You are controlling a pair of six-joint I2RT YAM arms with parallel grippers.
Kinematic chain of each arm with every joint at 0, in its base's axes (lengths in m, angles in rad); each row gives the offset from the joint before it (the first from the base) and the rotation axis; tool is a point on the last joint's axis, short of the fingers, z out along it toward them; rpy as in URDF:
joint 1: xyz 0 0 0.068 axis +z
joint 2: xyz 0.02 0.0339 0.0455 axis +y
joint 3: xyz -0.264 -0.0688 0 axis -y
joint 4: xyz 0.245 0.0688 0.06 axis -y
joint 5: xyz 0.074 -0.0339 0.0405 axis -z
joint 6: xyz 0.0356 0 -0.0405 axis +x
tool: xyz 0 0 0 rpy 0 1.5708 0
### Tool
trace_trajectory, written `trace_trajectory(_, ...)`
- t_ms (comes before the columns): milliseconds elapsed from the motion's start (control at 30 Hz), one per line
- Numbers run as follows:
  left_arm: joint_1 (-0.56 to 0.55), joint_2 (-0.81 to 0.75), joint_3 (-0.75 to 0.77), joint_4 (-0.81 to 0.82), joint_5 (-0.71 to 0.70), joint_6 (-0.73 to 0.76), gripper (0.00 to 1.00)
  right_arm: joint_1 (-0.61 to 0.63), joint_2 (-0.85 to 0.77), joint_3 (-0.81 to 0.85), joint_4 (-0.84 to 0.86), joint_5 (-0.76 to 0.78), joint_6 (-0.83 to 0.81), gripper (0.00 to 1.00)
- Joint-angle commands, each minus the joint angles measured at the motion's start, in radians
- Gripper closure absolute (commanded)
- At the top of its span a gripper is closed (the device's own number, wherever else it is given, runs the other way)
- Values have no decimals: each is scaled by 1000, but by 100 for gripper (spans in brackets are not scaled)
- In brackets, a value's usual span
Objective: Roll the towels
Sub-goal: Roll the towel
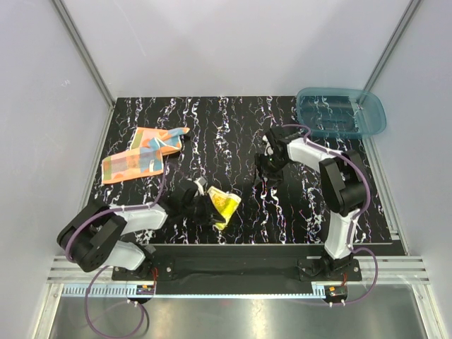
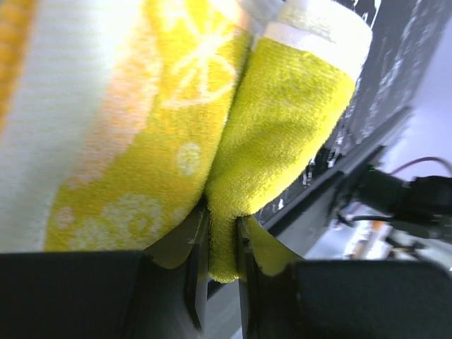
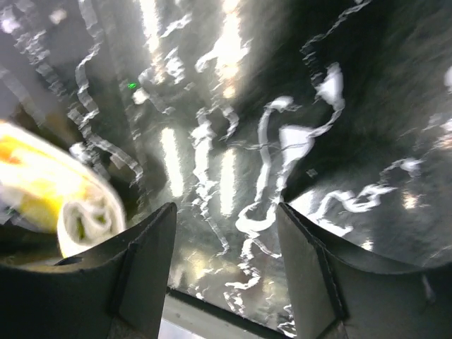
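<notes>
The black table [image 1: 226,127] with white squiggles is sitting between pale walls; two towels are lying on it. The orange towel [image 1: 141,159] is lying at the far left, well apart from both arms; the yellow towel [image 1: 224,205], partly rolled, is sitting near the front middle. The left gripper [image 2: 219,236] is pinching a fold of it tight; the right gripper [image 3: 226,233] is over bare table, fingers spread wide, holding nothing. One teal bin [image 1: 378,116] is sitting in the far right corner.

No text, label, brand or number can be read in any view
</notes>
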Motion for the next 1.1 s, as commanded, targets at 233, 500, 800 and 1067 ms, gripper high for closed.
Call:
trace_trajectory(233, 157, 50, -96, 111, 239, -182, 84, 5, -253, -344, 501, -430, 117, 32)
trace_trajectory(500, 220, 133, -58, 74, 330, -144, 84, 92, -233, -542, 872, -466, 264, 38)
trace_trajectory(800, 250, 176, -48, 48, 361, -113, 83, 161, -158, -586, 1079, -428, 304, 39)
trace_trajectory(1067, 257, 211, -50, 77, 388, -115, 83, 198, -78, -561, 1148, -418, 305, 40)
